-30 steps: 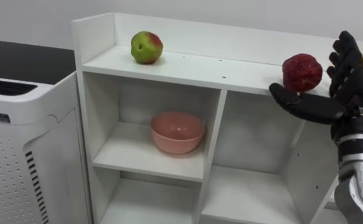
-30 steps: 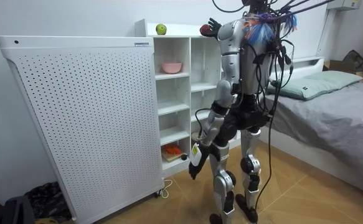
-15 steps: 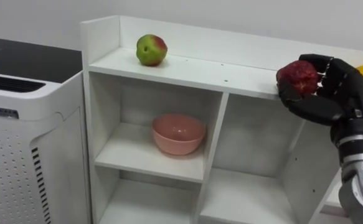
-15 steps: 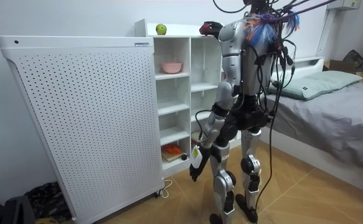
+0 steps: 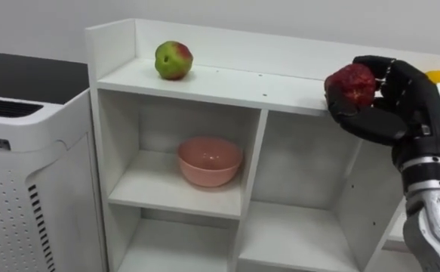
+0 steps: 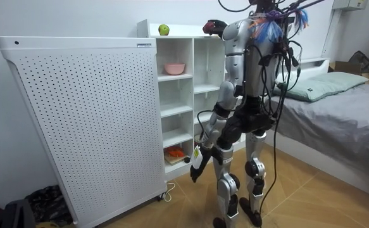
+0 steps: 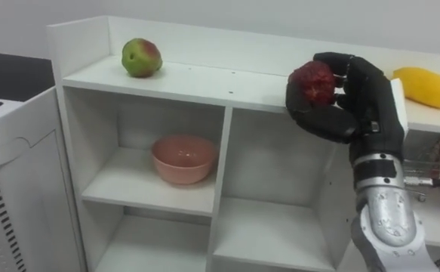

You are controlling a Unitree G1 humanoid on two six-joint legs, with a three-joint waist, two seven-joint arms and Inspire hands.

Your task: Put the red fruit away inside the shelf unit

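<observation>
Red fruit [image 5: 349,81] is clenched in the right hand [image 5: 401,102] over the top front edge of the closet [image 5: 220,85].

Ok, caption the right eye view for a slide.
Right hand grips a red fruit at the top of the shelf, green apple farther left.

Bright, even light leaves soft shadows inside the closet [image 5: 254,151].

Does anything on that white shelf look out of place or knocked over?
Nothing stands out: green-and-red apple and yellow fruit rest on top, pink bowl sits upright, right hand grips the dark red fruit.
</observation>
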